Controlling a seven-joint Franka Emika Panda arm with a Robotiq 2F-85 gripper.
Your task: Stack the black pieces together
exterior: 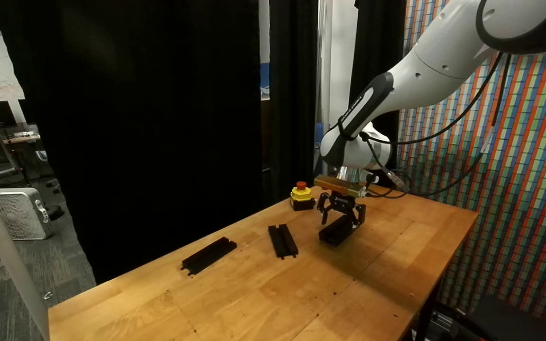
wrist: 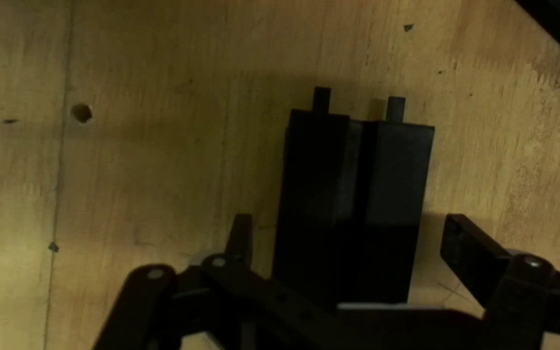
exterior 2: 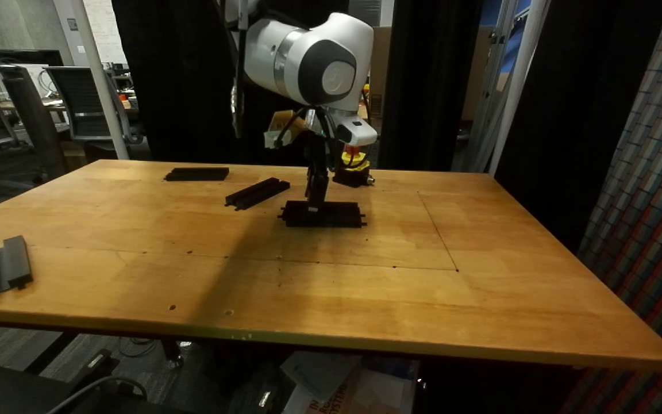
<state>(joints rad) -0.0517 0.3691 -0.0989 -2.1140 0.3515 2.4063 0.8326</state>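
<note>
My gripper (exterior: pixel 341 221) points down over a grooved black piece (exterior: pixel 333 235) lying flat on the table. In the wrist view the jaws stand open astride that black piece (wrist: pixel 353 194), with bare wood between it and each finger. Two pegs jut from its far end. Its near end is hidden by the gripper. In an exterior view, one black piece (exterior 2: pixel 256 192) lies slanted to the left of the gripper and another black piece (exterior 2: pixel 197 173) lies along the back edge. A further black piece (exterior 2: pixel 0 267) rests at the near left corner. All these lie apart from one another.
A yellow stop button (exterior: pixel 301 195) with a red top stands behind the gripper at the table's back edge. The wooden table (exterior 2: pixel 423 310) carries everything. Dark curtains hang behind it, and cables (exterior: pixel 472 102) loop from the arm.
</note>
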